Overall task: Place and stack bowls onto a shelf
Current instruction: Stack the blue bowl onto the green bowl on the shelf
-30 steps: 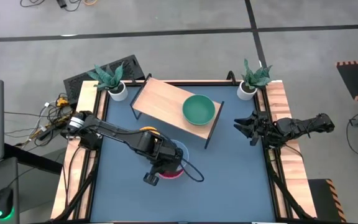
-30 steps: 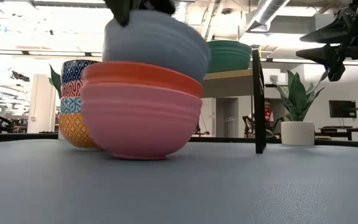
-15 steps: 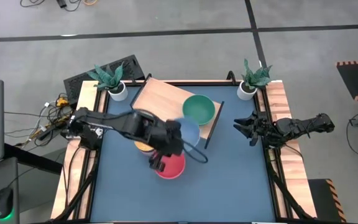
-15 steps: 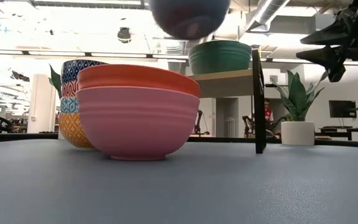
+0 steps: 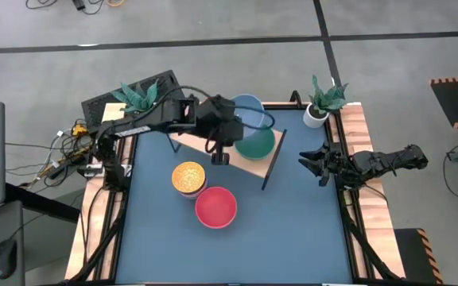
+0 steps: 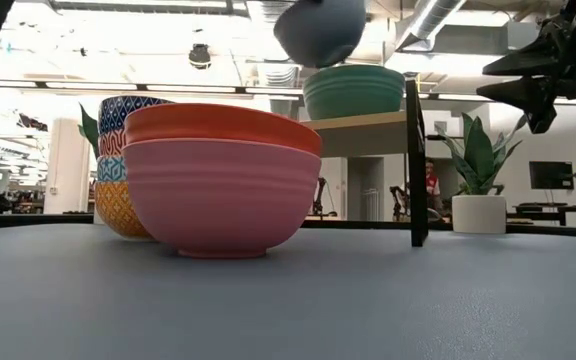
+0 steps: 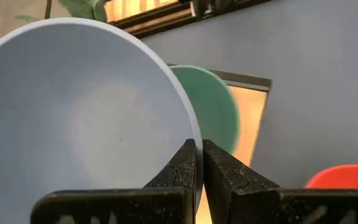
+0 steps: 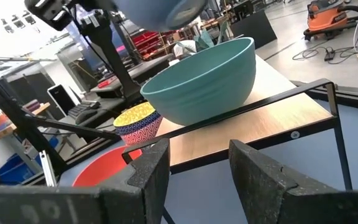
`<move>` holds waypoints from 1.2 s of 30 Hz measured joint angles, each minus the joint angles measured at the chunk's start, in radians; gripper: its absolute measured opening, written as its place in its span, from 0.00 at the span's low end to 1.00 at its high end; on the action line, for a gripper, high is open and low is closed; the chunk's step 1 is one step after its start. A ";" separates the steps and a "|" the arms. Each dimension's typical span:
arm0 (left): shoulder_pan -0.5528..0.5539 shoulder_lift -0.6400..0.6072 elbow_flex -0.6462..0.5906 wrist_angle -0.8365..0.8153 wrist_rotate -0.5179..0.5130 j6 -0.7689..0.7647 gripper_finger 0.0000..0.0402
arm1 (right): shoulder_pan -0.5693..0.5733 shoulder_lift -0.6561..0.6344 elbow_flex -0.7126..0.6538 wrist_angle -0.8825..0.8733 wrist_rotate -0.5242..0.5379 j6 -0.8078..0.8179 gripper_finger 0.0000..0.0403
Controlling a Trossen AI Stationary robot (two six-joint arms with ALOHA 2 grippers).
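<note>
My left gripper (image 5: 230, 131) is shut on the blue-grey bowl (image 5: 249, 110), which hangs in the air (image 6: 320, 30) over the wooden shelf (image 5: 213, 125), just above and beside the green bowl (image 6: 355, 92). The green bowl (image 5: 257, 144) stands on the shelf's right half. On the table, a red bowl (image 5: 215, 206) sits nested in a pink bowl (image 6: 218, 205). The patterned yellow bowl stack (image 5: 188, 176) stands beside them. My right gripper (image 5: 312, 164) waits open at the table's right edge, facing the shelf (image 8: 253, 118). My left gripper pinches the blue-grey bowl's rim (image 7: 193, 146) between its two fingers, one finger (image 7: 182, 168) inside the bowl and the other (image 7: 225, 171) outside. The fingers come from above, pointing down. The bowl is lifted clear, its opening facing up.
Two small white pots with green plants stand at the far corners (image 5: 143, 103) (image 5: 322, 103). Wooden side rails (image 5: 356, 135) line the blue table (image 5: 293, 230). Bare blue table shows near and right of the bowls. The shelf's left half (image 5: 201, 123) is bare wood.
My left gripper has lifted the blue-grey bowl off the red and pink stack. It has carried it up and toward the table's far edge, over the shelf beside the green bowl. The red and pink bowls stayed in place. The right arm kept still.
</note>
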 joint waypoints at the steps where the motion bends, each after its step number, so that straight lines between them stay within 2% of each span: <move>1: 0.007 0.003 0.000 0.016 0.004 0.003 0.00 | 0.000 0.000 0.000 -0.003 0.000 0.000 0.47; 6: 0.012 0.026 -0.002 0.044 0.087 0.012 0.00 | 0.000 0.000 0.000 -0.008 0.007 0.001 0.47; 9: -0.010 0.050 -0.002 0.028 0.095 0.048 0.00 | 0.000 0.000 0.000 -0.013 0.012 0.001 0.47; 26: -0.047 0.147 -0.002 -0.022 0.062 0.145 0.00 | -0.001 0.000 0.000 -0.022 0.018 0.019 0.47; 32: -0.047 0.150 -0.002 -0.027 0.024 0.181 0.00 | 0.000 0.000 0.000 -0.026 0.018 0.027 0.47; 36: -0.053 0.150 -0.002 -0.028 -0.047 0.216 0.04 | 0.000 0.000 0.000 -0.026 0.018 0.027 0.47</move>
